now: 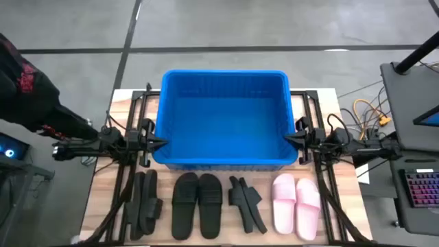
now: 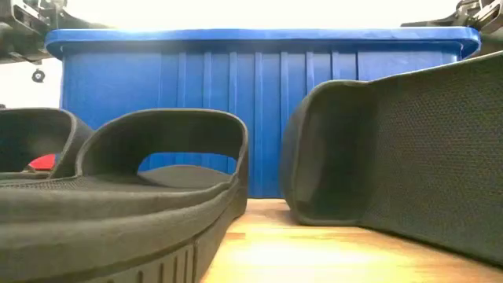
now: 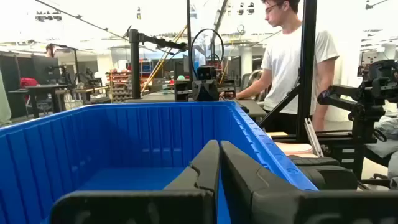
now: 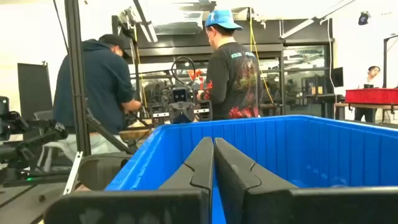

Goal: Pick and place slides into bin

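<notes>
An open robotics workshop: metal frames [image 3: 134, 62], cluttered workstations [image 4: 367, 95], standing people [image 4: 231, 68] and a keyboard [image 1: 420, 186] at three o'clock.

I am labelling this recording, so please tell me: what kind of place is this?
Probably a robotics lab or workshop: other robot arms stand on metal frames behind the blue bin, people work at benches, and cables trail beside the wooden table.

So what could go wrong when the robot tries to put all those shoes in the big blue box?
1. The black slides in the middle lie tipped on edge and side by side, so a tool may slip off them or lift both.
2. The pink slides touch side by side, leaving little room for a finger between them.
3. The left tool and right tool, both shut, sit at the blue bin's walls and might bump it.
</notes>
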